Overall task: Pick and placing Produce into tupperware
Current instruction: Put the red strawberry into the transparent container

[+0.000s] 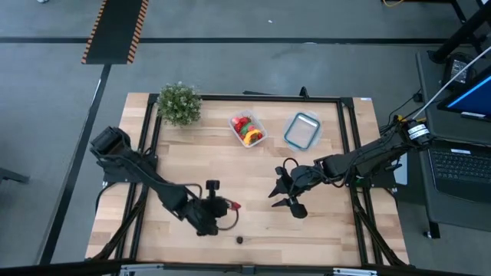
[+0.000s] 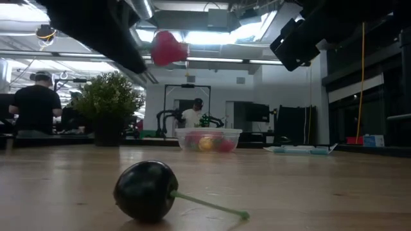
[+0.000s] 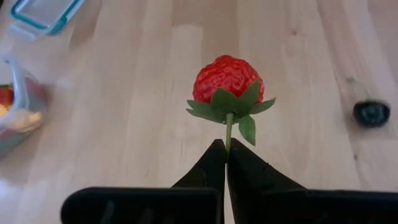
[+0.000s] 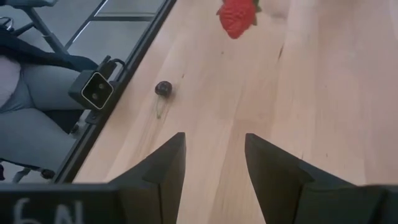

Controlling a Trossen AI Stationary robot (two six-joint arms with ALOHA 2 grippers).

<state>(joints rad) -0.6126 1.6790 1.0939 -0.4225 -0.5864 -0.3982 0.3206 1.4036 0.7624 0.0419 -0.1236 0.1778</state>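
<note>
A red toy strawberry [image 3: 227,78] with green leaves is lifted above the table, and my left gripper [image 3: 226,152] is shut on it at the near middle [image 1: 228,205]. The low view shows the strawberry [image 2: 168,48] high off the wood. A dark cherry [image 2: 146,190] with a thin green stalk lies on its side near the front edge [image 1: 240,239]. The clear tupperware [image 1: 247,129] stands at the far middle with colourful produce inside. My right gripper [image 4: 214,155] hangs open over the table right of centre [image 1: 288,197], holding nothing. My left gripper pinches the strawberry's thin green stem [image 3: 229,132] between its two fingertips [image 3: 214,158], just below the leaves. The fingers slant down toward the table's right side and lie along the stem. The berry sticks out beyond the tips, clear of the table.
A bushy potted plant [image 1: 179,103] stands at the far left. A clear lid with a blue rim [image 1: 302,130] lies right of the tupperware. A black frame [image 1: 345,123] runs along the table's edges. Bare wood lies between the grippers and the tupperware. People show in the room beyond.
</note>
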